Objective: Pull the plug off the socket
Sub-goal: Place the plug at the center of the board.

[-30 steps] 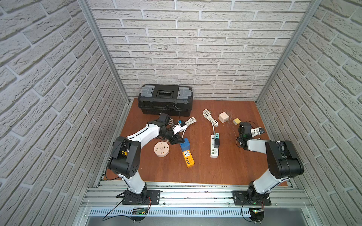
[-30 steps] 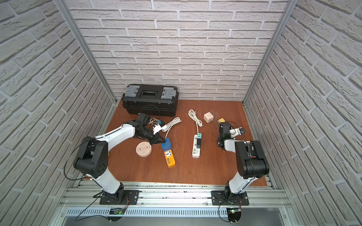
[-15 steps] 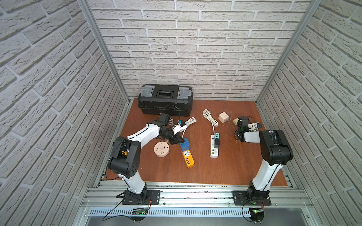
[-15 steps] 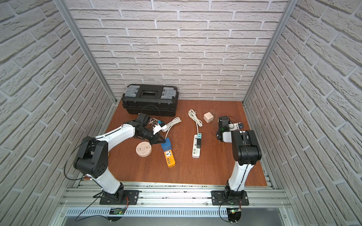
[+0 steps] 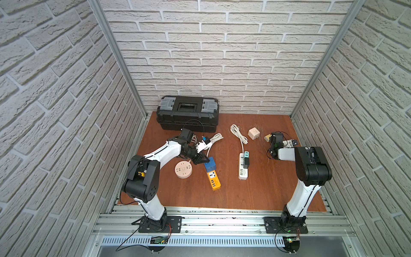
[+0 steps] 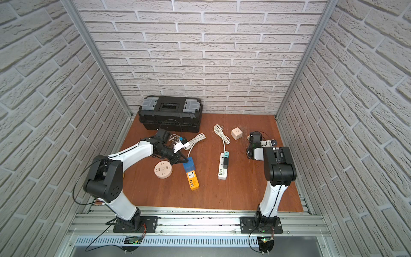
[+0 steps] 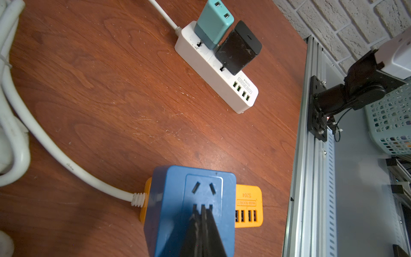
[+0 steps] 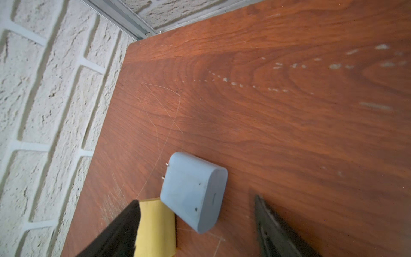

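A blue-grey plug (image 8: 193,191) lies loose on the wooden table, its prongs bare, beside a yellow plug (image 8: 155,224). My right gripper (image 8: 195,199) stands open around it, with neither finger touching it. In a top view that gripper (image 5: 274,139) is at the back right, by the yellow plug (image 5: 267,138). My left gripper (image 7: 202,209) is shut with its tips resting on top of a blue adapter (image 7: 191,200) seated in the orange power strip (image 7: 249,200). A white power strip (image 5: 243,169) holds a teal plug (image 7: 213,22) and a black plug (image 7: 238,49).
A black toolbox (image 5: 188,113) stands against the back wall. A round beige socket (image 5: 183,172) lies left of the orange strip (image 5: 214,180). A cube socket (image 5: 254,133) and a coiled white cable (image 5: 238,131) lie mid-back. The right brick wall is close to my right gripper.
My right gripper has opened and let go of the blue-grey plug, and its arm has swung toward the back. The left arm has not moved.
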Robot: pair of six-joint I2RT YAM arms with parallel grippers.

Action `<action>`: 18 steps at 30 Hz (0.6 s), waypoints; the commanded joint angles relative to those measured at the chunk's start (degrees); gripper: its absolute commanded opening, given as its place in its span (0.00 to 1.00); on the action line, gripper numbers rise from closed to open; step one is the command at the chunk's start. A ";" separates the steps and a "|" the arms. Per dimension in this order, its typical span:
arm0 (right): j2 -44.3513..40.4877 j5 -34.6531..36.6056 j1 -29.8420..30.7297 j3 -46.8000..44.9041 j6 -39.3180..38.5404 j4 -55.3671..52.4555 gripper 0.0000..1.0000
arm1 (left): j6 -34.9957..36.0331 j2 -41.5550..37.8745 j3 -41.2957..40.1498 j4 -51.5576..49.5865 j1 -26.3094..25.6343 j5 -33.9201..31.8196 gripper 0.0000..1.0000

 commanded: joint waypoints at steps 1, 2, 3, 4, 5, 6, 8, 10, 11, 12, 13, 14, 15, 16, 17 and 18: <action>-3.91 -2.48 -0.19 -1.73 -2.26 -0.99 0.86 | 1.01 3.74 -4.26 -6.78 -0.02 -11.08 0.00; -5.21 -2.96 -0.03 -2.28 -2.65 -1.13 0.86 | 1.00 3.66 -4.19 -6.72 0.01 -11.05 0.00; -6.63 -3.61 0.13 -3.05 -3.10 -1.26 0.86 | 1.09 3.52 -4.16 -6.82 0.00 -10.87 0.00; -8.39 -4.38 0.38 -3.90 -3.64 -1.54 0.86 | 1.34 3.39 -4.16 -6.95 -0.02 -10.51 0.00; -9.99 -4.93 0.74 -4.61 -4.19 -2.13 0.86 | 1.50 3.12 -4.16 -7.06 -0.02 -10.16 0.00; -11.72 -5.39 1.30 -5.33 -4.70 -3.27 0.86 | 1.70 2.86 -4.16 -7.03 0.02 -9.86 0.00; -15.77 -5.93 2.81 -7.05 -6.42 -5.28 0.86 | 1.79 2.05 -4.41 -6.64 0.03 -9.50 0.00; -20.14 -5.93 4.73 -9.53 -8.33 -6.01 0.85 | 2.10 1.17 -4.43 -6.36 -0.01 -8.93 0.00; -22.23 -5.71 5.72 -10.78 -9.06 -6.14 0.85 | 2.31 0.80 -4.36 -6.45 -0.03 -8.63 0.00; -24.61 -5.73 6.79 -12.21 -9.67 -6.79 0.85 | 2.75 0.41 -4.25 -6.54 -0.03 -8.21 0.00; -27.16 -6.03 7.84 -13.22 -10.16 -7.98 0.85 | 3.11 0.07 -4.11 -6.46 -0.03 -8.00 0.00; -29.14 -6.42 8.92 -14.00 -10.68 -9.33 0.85 | 3.35 -0.27 -3.95 -6.37 -0.01 -7.86 0.00; -31.71 -7.03 10.29 -14.71 -11.46 -11.12 0.85 | 3.76 -0.65 -3.69 -6.36 -0.04 -7.46 0.04; -34.04 -7.48 11.76 -15.16 -12.45 -13.00 0.84 | 3.84 -1.08 -3.31 -6.43 -0.03 -7.10 0.11; -35.70 -7.91 12.97 -15.38 -13.34 -14.40 0.84 | 3.99 -1.55 -2.86 -6.61 -0.02 -6.68 0.17; -38.13 -8.63 14.57 -15.75 -14.73 -16.26 0.83 | 4.23 -2.13 -2.27 -7.07 0.01 -6.06 0.27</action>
